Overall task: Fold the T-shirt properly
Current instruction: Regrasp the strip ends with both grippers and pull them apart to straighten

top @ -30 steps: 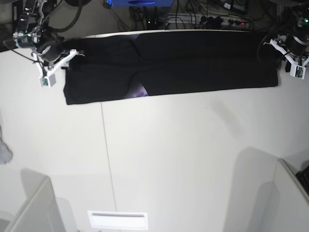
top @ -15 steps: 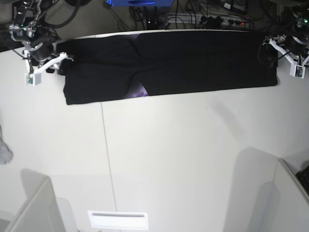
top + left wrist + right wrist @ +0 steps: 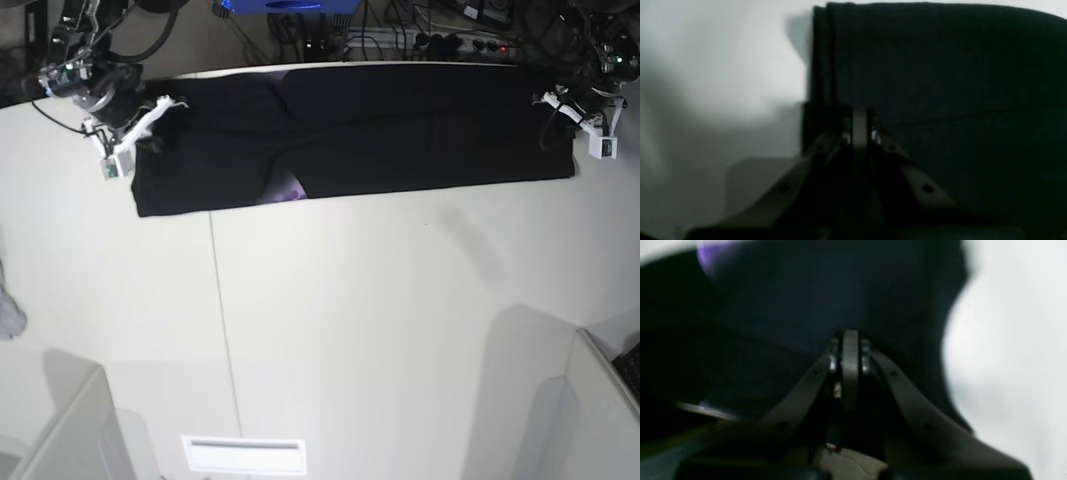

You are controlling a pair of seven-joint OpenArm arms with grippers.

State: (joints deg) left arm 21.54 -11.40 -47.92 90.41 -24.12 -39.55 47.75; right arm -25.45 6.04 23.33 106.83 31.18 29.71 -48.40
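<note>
The T-shirt (image 3: 400, 125) is black and lies flat in a long folded strip along the far edge of the table. A small purple bit peeks out at its near edge, left of the middle.

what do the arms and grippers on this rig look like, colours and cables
Both arms are mostly black, with loose black cables looping along them. The right gripper and left gripper have white angular brackets, each carrying a small white camera block with a green board. From the wrist views the fingers are slim grey-tan struts with small bolt holes, meeting at a narrow tip.
</note>
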